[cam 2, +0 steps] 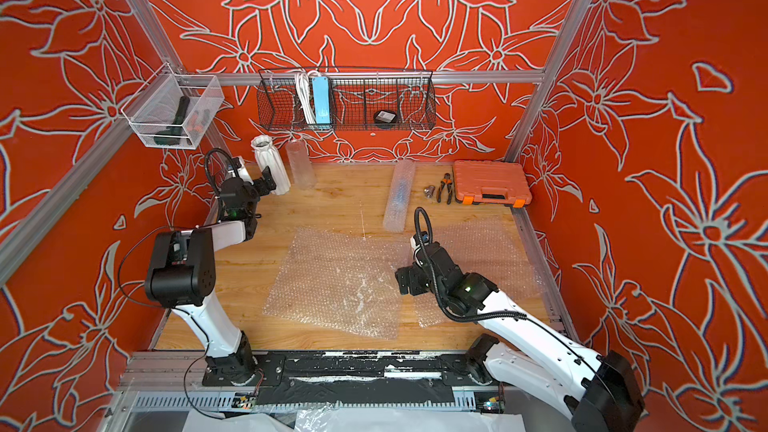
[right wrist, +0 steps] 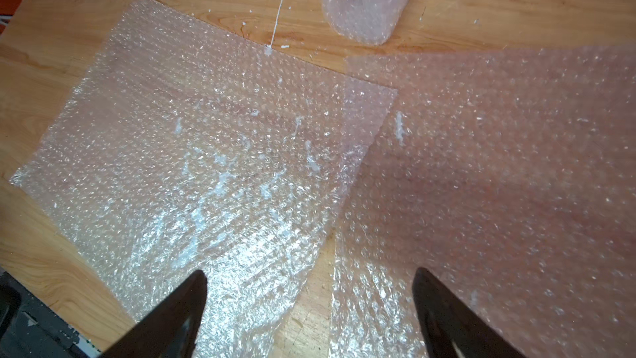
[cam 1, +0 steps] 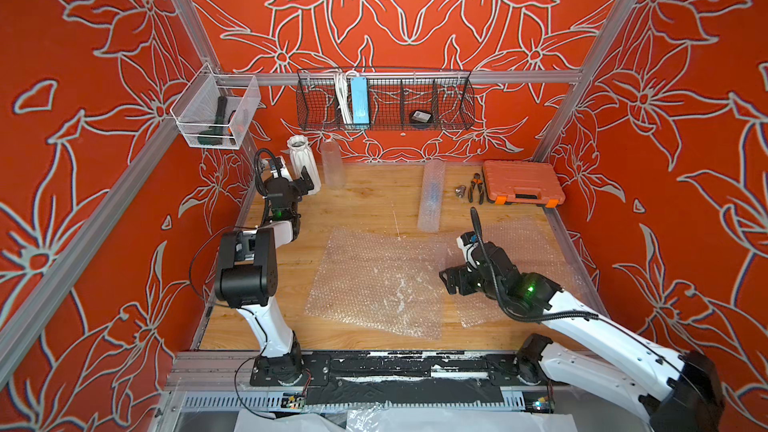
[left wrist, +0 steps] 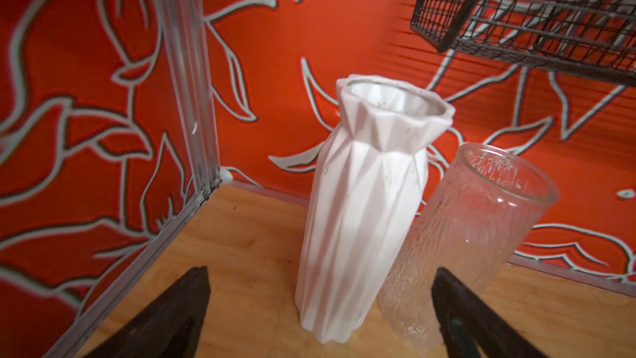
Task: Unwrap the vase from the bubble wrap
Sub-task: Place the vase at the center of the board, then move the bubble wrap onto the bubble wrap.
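The rolled bubble wrap [cam 1: 432, 197] is laid on the surface [cam 1: 365, 209], long axis toward the back wall [cam 1: 519, 126], beyond the nearer right pincer [cam 1: 451, 282]. It and the left pincer [cam 1: 305, 184] are held wide, empty.

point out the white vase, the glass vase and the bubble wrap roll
white vase [left wrist: 361, 208], left wrist view, middle of its ribbed body
glass vase [left wrist: 475, 232], left wrist view, middle of its textured wall
bubble wrap roll [cam 1: 432, 197], in a top view, middle of the roll
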Robot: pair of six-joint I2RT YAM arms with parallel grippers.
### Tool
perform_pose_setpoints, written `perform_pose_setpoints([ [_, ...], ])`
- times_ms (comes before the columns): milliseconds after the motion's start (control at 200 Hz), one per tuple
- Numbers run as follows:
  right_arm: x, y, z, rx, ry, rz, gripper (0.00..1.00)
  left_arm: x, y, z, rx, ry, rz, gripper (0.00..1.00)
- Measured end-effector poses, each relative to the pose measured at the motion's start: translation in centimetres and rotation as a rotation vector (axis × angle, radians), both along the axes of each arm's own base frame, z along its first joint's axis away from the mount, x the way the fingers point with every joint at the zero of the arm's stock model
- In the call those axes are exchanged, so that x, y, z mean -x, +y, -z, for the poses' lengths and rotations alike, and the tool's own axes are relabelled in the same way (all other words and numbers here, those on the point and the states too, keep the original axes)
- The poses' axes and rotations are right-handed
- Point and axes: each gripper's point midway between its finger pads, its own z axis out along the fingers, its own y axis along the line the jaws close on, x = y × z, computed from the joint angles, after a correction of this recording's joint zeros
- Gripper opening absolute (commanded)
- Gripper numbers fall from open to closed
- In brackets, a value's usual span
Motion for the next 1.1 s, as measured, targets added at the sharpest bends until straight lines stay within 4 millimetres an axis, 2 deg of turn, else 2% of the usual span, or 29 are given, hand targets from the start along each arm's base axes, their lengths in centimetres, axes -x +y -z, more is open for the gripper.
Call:
perform_pose_setpoints([
  [110,0.3,-0.3,1.1,0.007,0.047,0.020,0.90,1.8,-0.7,-1.3,0.083,0.030,0.007,0.97],
  [190,0.4,-0.1,2.1,0.011,0.093,0.023,0.84,3.5,-2.0,-2.5,0.142,0.042,0.026,0.97],
  [355,1.1,0.6,4.9,0.024,0.214,0.021,0.60,7.2,-5.4,-2.7,0.253,0.099,0.104,0.97],
  [495,1.6,1.1,6.7,0.024,0.301,0.034,0.47,10.3,-8.6,-2.3,0.294,0.176,0.202,0.97],
  [621,1.7,1.7,7.7,0.013,0.343,0.041,0.41,12.8,-10.5,-2.8,0.305,0.230,0.266,0.97],
  [731,1.7,2.1,8.2,-0.003,0.365,0.047,0.39,14.5,-11.3,-3.1,0.300,0.253,0.308,0.97],
  [816,1.6,2.2,8.4,-0.011,0.372,0.060,0.34,15.6,-11.9,-2.3,0.303,0.269,0.338,0.97],
  [916,1.5,2.2,8.6,-0.014,0.383,0.075,0.31,16.8,-12.7,0.0,0.330,0.330,0.371,0.97],
  [1006,1.6,2.2,9.0,-0.014,0.397,0.088,0.30,17.6,-13.3,2.0,0.367,0.390,0.386,0.97],
  [1101,1.5,2.3,9.3,-0.014,0.407,0.099,0.30,18.3,-14.5,3.2,0.403,0.423,0.411,0.97],
])
